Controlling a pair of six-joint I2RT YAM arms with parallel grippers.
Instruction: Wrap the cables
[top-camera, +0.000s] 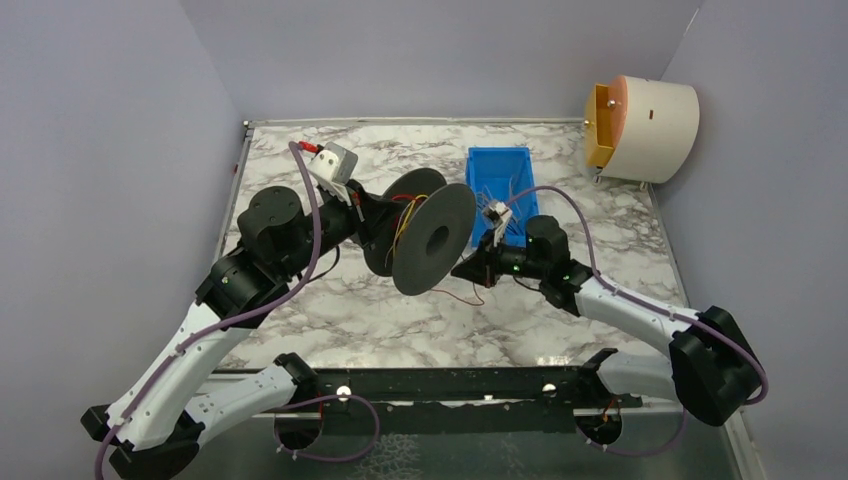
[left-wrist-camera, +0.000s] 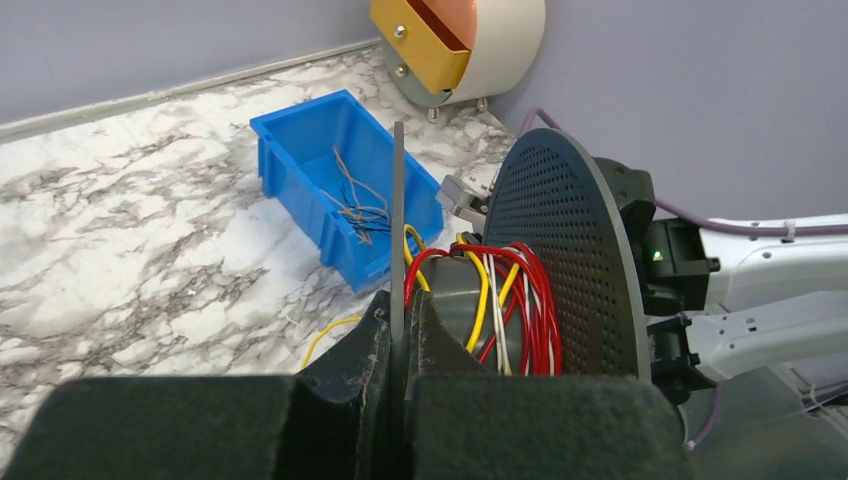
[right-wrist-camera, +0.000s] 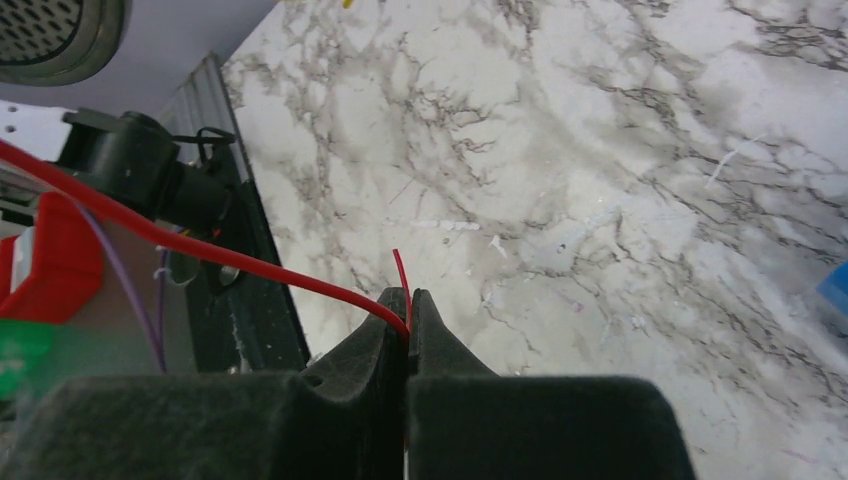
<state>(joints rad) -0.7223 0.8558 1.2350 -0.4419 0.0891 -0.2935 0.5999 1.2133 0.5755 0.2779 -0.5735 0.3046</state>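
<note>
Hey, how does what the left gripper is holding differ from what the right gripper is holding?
The left gripper clamps a flange edge of the black spool; the right gripper pinches a red cable. The spool is rigid and broad; the cable is string-thin and curves away. Both grippers are shut on their loads.

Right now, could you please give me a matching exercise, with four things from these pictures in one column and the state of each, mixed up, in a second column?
Things:
1. left end effector
2. right end effector
3. black spool
4. blue bin

States:
A. holds loose thin grey wires
B. shut on the red cable
C. carries wound cables, red, yellow and white
D. shut on that spool's thin rim

Pairs: 1-D, 2-B, 3-C, 4-A.
</note>
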